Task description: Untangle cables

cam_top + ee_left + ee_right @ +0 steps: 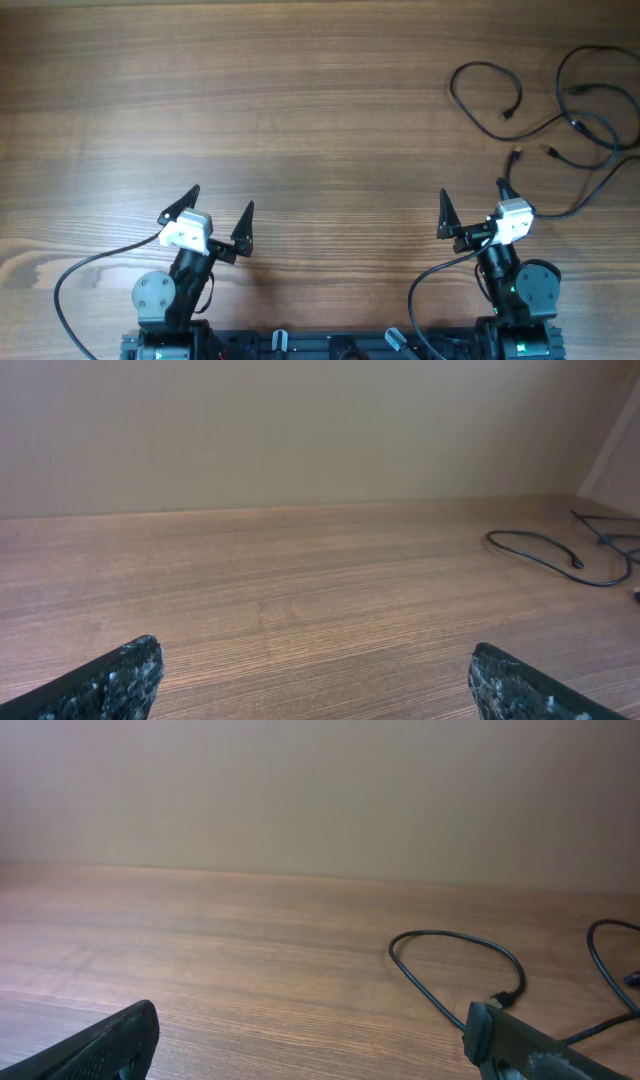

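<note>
The thin black cables (560, 110) lie in loose loops at the far right of the wooden table, with small plug ends near the middle of the tangle. They also show in the left wrist view (560, 555) and the right wrist view (470, 970). My left gripper (220, 212) is open and empty at the near left, far from them. My right gripper (472, 205) is open and empty at the near right, just in front of the nearest cable loop.
The wooden table (300, 110) spreads left of the cables. Thick black arm cables (75, 285) trail by both arm bases at the near edge. A plain wall (300, 430) stands behind the table.
</note>
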